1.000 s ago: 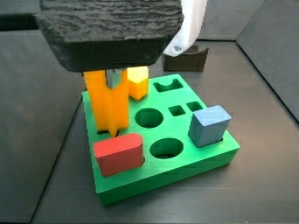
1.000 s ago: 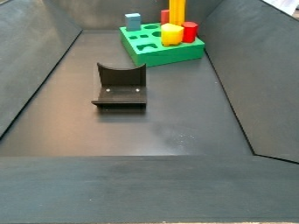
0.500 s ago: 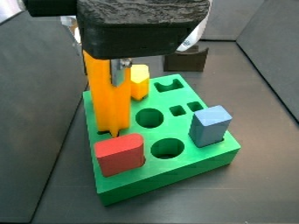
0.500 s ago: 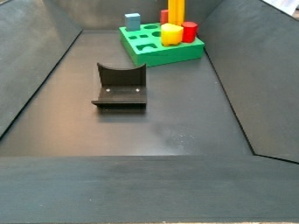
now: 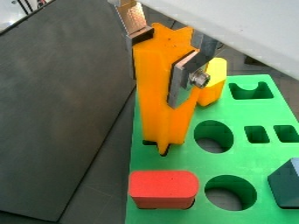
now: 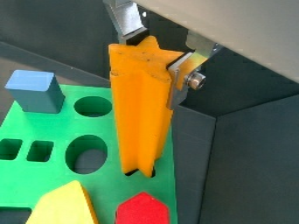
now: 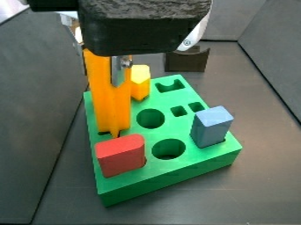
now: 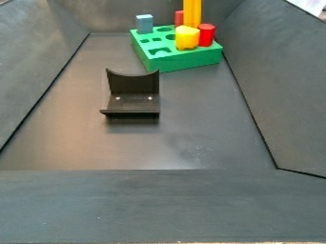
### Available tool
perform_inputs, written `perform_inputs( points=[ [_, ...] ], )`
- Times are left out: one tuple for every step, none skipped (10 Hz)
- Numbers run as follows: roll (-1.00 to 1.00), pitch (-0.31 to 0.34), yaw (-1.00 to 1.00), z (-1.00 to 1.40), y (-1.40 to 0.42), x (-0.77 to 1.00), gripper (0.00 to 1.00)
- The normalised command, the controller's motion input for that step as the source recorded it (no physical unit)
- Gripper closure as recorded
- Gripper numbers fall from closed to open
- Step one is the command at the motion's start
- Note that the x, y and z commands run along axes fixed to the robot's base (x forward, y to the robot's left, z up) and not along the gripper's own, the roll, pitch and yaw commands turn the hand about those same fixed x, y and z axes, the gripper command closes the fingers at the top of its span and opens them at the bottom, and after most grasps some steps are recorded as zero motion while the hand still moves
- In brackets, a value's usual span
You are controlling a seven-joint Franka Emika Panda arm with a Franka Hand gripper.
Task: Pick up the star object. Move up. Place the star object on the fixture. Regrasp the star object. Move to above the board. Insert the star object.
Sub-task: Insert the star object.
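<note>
Gripper (image 5: 162, 54) poised vertically above board (image 5: 251, 144), jaws clamped on upright star object (image 5: 158, 92), lower end resting on star hole; fixture (image 8: 130, 93) well apart.

Red block (image 7: 119, 156), blue block (image 7: 212, 124), yellow block (image 7: 139, 81) seated upright in holes.

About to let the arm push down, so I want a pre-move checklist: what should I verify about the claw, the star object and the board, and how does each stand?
1. Claw gripping the star object: ok, fingers on both sides in both wrist views.
2. Star object upright: ok.
3. Lower end in the board hole: not ok, still on top of it.
4. Fully seated: not ok, it still stands above the board.
5. Red block beside the hole: ok, apart from the star.
6. Fixture out of the way: ok.
</note>
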Motion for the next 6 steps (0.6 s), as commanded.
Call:
perform_inputs(
  points=[
    [-0.39,0.131,0.30,-0.31,0.07,0.00,1.00],
    [-0.28,0.064,0.50,-0.48,0.26,0.00,1.00],
    [-0.16,0.026,0.55,-0.57,0.36,0.00,1.00],
    [-0.18,0.011,0.48,-0.42,0.28,-0.05,1.00],
    [-0.10,0.017,0.21,-0.25,0.00,-0.05,1.00],
    [-0.16,0.076,0.15,-0.34,-0.16,0.00,1.00]
  ],
)
